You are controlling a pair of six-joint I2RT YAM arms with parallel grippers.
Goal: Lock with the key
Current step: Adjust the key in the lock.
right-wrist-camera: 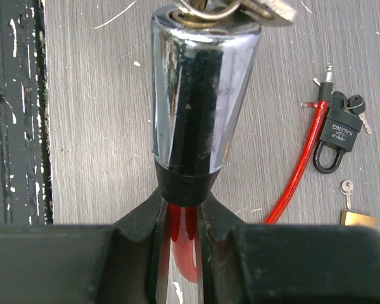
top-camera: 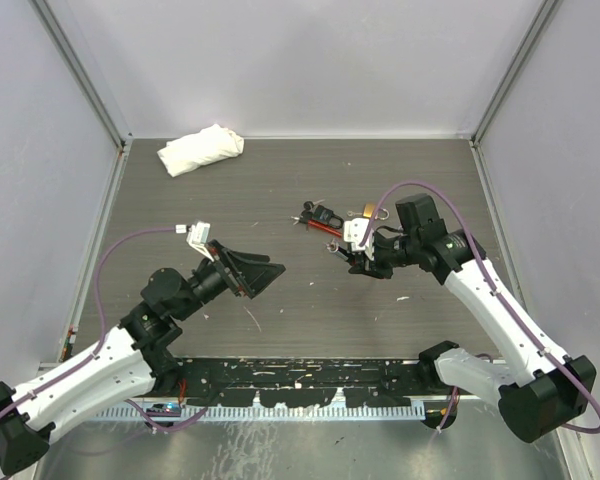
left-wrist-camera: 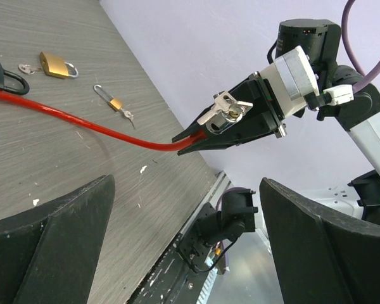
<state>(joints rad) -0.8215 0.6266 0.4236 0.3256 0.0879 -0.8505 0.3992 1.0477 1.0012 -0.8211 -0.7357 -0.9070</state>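
Observation:
My right gripper (right-wrist-camera: 182,202) is shut on a chrome cable lock (right-wrist-camera: 202,88), pinching its black collar and the red cable (right-wrist-camera: 291,177) where they meet. The key (right-wrist-camera: 240,7) on a ring sits in the far end of the cylinder. From the left wrist the same lock (left-wrist-camera: 231,114) and key (left-wrist-camera: 225,104) face the camera, held above the table by the right gripper (top-camera: 348,256). My left gripper (left-wrist-camera: 187,183) stands wide open and holds nothing. It points at the lock from the left (top-camera: 265,275), a short gap away.
The red cable (left-wrist-camera: 82,120) trails across the table to a black padlock (right-wrist-camera: 335,136). A brass padlock (left-wrist-camera: 54,64) and a small padlock (left-wrist-camera: 114,101) lie beside it. A white cloth (top-camera: 200,150) rests at the back left. Enclosure walls surround the table.

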